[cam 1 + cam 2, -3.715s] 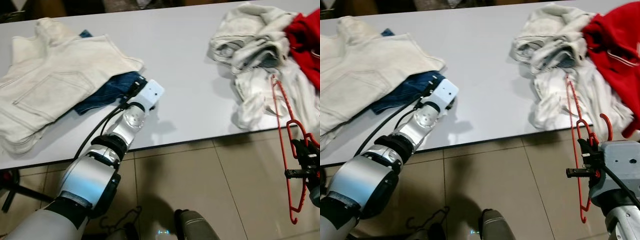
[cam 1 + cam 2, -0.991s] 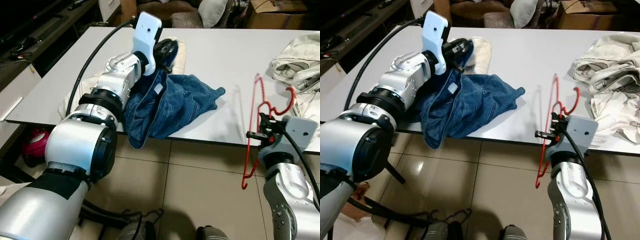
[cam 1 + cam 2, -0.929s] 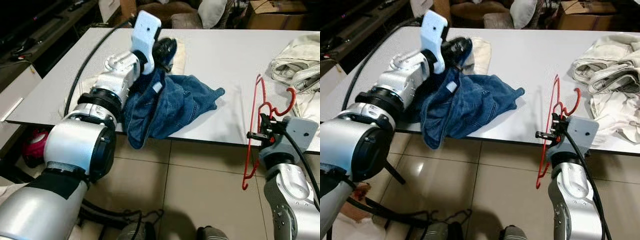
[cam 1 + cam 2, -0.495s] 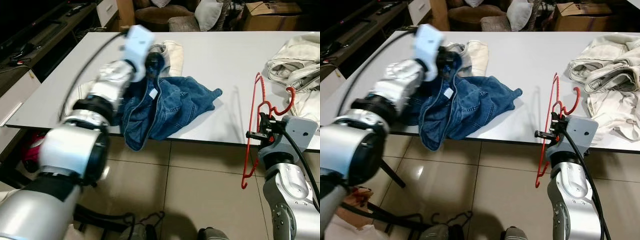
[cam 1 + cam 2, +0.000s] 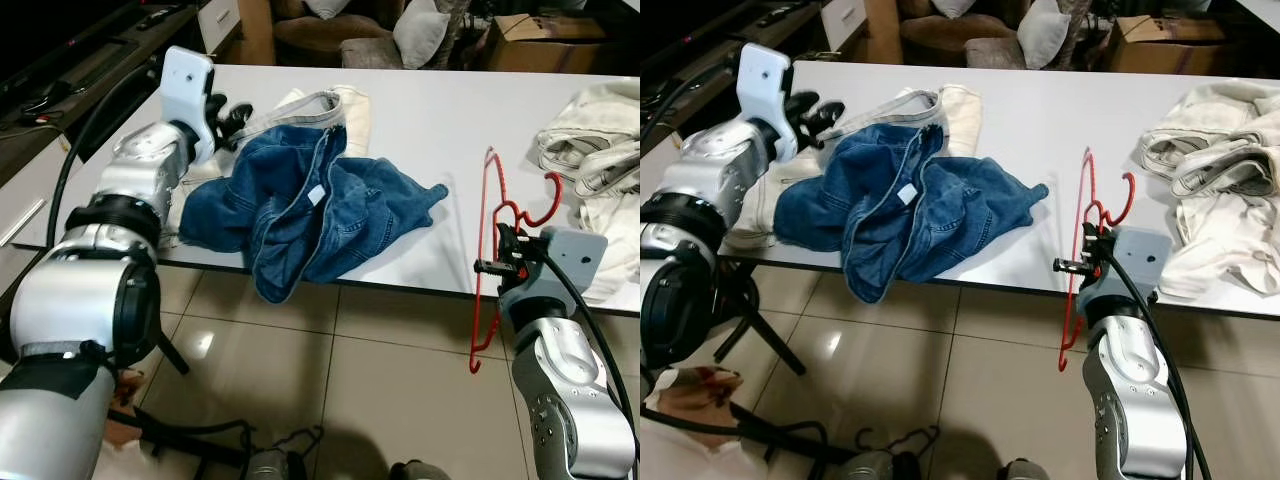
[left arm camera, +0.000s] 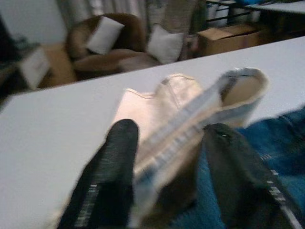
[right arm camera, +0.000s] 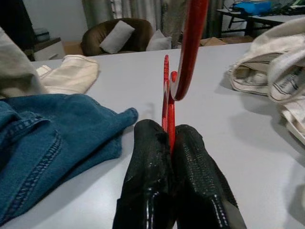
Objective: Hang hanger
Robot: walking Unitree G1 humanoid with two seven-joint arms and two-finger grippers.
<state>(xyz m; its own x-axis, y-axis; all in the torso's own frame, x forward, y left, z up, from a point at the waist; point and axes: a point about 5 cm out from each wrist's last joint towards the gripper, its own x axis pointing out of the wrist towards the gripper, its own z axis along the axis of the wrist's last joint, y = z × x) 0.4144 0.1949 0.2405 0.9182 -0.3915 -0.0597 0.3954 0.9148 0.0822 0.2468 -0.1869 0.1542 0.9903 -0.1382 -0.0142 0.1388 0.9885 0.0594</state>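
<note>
A thin red hanger (image 5: 487,200) stands upright at the table's front edge, and my right gripper (image 5: 497,262) is shut on it just below its hook. The right wrist view has both black fingers (image 7: 147,157) pressed on the red wire (image 7: 165,95). A pair of blue jeans (image 5: 320,215) lies crumpled on the white table (image 5: 440,120), one part hanging over the front edge. My left gripper (image 5: 228,118) stands open at the jeans' far left. In the left wrist view the pale waistband (image 6: 190,119) runs between its spread fingers (image 6: 114,157).
A cream garment (image 5: 350,105) lies under and behind the jeans. A heap of white clothes (image 5: 600,170) sits at the table's right end. Beyond the table are a sofa with cushions (image 5: 420,30) and a cardboard box (image 5: 540,28). Black hangers (image 5: 200,440) lie on the tiled floor.
My left gripper has swung left and higher and let go of the jeans, which now lie spread on the table. The right gripper still holds the red hanger. The camera shifted slightly.
</note>
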